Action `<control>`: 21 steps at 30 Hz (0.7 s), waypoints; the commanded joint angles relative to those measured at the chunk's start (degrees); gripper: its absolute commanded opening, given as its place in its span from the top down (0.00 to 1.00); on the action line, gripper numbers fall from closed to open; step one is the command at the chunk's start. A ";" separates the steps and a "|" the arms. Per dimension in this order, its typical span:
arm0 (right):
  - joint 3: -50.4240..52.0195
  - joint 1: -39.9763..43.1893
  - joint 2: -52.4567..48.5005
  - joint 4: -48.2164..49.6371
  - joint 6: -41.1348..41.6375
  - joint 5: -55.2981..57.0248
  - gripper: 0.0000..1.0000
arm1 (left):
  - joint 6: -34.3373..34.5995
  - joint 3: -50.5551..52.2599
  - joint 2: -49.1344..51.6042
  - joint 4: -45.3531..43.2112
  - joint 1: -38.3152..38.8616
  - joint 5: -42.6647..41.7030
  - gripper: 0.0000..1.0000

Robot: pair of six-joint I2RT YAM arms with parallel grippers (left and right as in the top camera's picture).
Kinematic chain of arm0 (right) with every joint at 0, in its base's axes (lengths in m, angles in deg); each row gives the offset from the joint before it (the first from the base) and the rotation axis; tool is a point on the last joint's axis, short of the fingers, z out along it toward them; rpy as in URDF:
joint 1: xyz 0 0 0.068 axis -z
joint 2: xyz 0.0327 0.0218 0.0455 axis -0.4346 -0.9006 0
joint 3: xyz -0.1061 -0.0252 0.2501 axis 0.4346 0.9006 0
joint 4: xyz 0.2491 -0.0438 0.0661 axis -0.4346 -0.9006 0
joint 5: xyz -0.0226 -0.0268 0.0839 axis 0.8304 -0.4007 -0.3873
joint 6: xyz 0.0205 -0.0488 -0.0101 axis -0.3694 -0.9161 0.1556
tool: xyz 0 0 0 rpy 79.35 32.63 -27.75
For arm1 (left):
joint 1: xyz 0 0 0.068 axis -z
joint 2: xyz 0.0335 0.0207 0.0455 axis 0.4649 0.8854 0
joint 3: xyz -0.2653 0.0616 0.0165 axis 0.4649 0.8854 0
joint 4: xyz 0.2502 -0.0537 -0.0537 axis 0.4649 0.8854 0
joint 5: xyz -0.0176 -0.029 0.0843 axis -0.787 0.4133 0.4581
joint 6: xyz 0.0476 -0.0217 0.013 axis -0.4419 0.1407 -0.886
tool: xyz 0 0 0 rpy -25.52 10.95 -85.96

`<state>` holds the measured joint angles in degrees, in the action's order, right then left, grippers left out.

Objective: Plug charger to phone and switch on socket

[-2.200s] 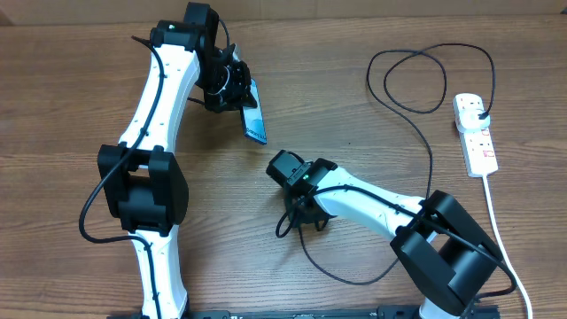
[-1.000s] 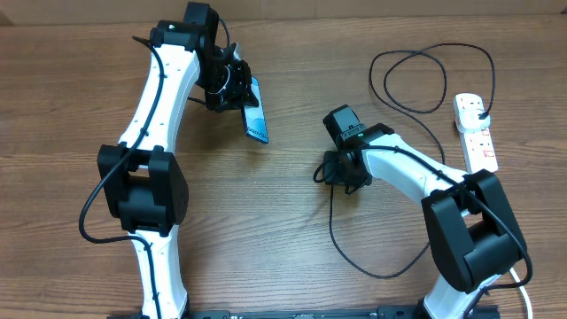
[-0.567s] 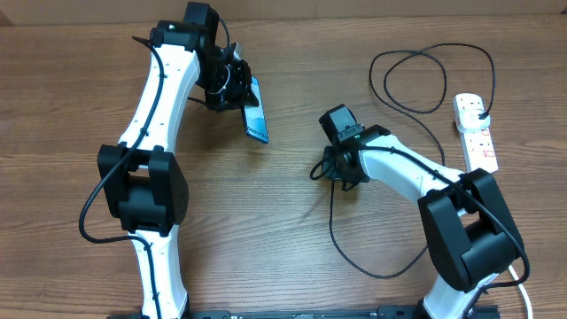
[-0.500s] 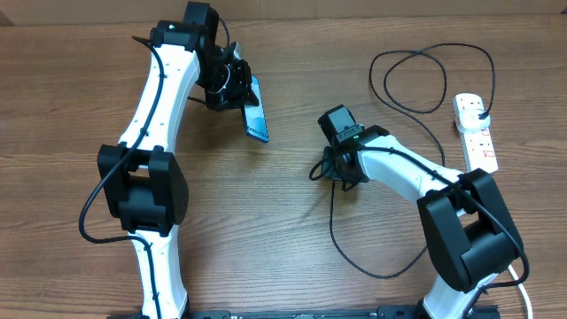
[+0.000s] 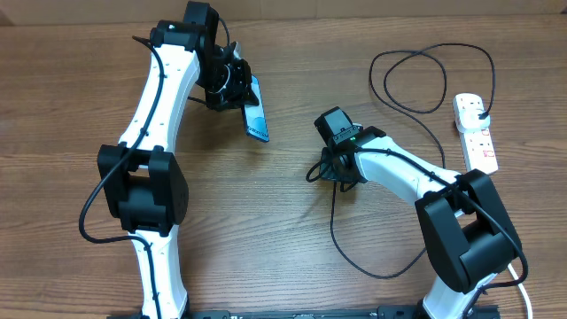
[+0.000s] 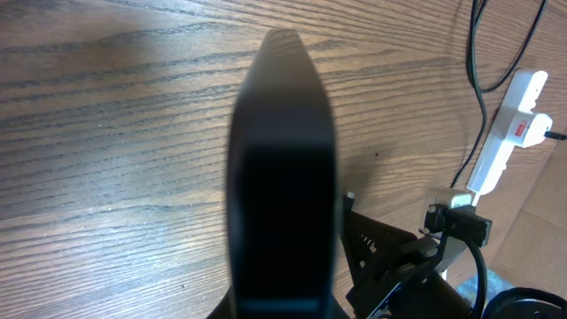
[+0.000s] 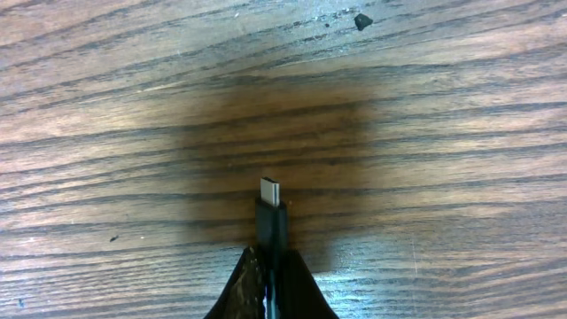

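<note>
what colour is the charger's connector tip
Silvery connector tip on the black charger; clearest in right wrist view.

Table (image 5: 266,239): we read it as wood or wood-look veneer. It is brown with dark open grain, matt with a faint sheen.

Phone (image 5: 255,113): we note a glossy, smooth, light teal screen. In the left wrist view its near face looks dark and smooth, too blurred for us to judge further.

Charger (image 7: 271,221): we see a black, matt plastic connector body with a bright, metallic tip. Its cable, running away from the phone, is thin, black and smooth.

Socket (image 5: 475,133), far from the phone: we log white plastic, smooth and slightly glossy, with red markings.

Arm shells (image 5: 164,89): we record smooth white plastic with black, matt joints.
</note>
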<state>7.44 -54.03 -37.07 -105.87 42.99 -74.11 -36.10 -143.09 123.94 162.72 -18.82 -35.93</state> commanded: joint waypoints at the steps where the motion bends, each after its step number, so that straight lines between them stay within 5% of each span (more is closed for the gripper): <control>1: 0.98 0.39 -2.84 -1.01 -0.02 -0.94 0.96 | 0.33 -0.46 -0.57 -1.51 -0.31 -4.66 0.96; 8: -0.37 4.33 6.12 -2.84 -9.38 -9.88 0.96 | -9.75 -0.46 -1.84 -8.46 -0.72 -22.91 0.96; 14: -0.35 9.49 18.69 -3.23 -19.02 -36.11 0.96 | -19.54 -0.46 -4.81 -13.00 -2.08 -44.46 0.95; 21: -0.33 12.66 21.75 -2.54 -31.98 -66.73 0.96 | -23.80 -0.46 -8.81 -14.40 -2.19 -54.01 0.96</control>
<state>7.44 -41.88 -15.22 -108.96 20.33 -121.36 -55.53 -143.05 120.27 149.54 -20.96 -79.36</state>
